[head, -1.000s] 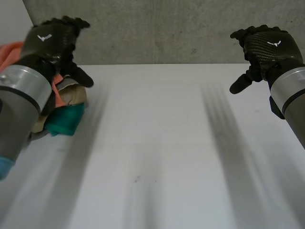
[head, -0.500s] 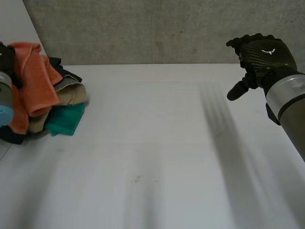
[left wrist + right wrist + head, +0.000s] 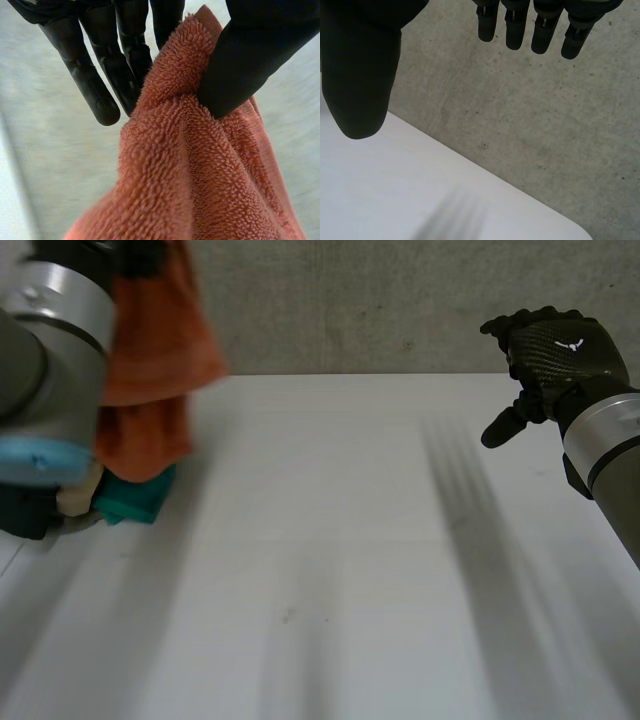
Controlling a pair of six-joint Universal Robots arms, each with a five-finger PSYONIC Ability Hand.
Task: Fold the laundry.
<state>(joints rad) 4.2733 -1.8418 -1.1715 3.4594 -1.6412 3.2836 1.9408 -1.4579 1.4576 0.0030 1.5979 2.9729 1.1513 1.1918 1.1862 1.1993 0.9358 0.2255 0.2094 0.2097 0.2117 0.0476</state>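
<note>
My left hand pinches a fold of the orange terry towel between thumb and fingers. In the head view that towel hangs from the raised left arm, above the laundry pile at the table's left edge. The pile shows a teal cloth, a beige piece and a dark one. My right hand hovers open over the far right of the table, holding nothing; its thumb and straight fingers are spread apart.
The white table stretches from the pile to the right arm. A grey concrete wall runs along the table's far edge. The table's far right corner lies below the right hand.
The left hand went from open to shut on the orange towel and lifted it up off the pile. The right hand has barely moved.
</note>
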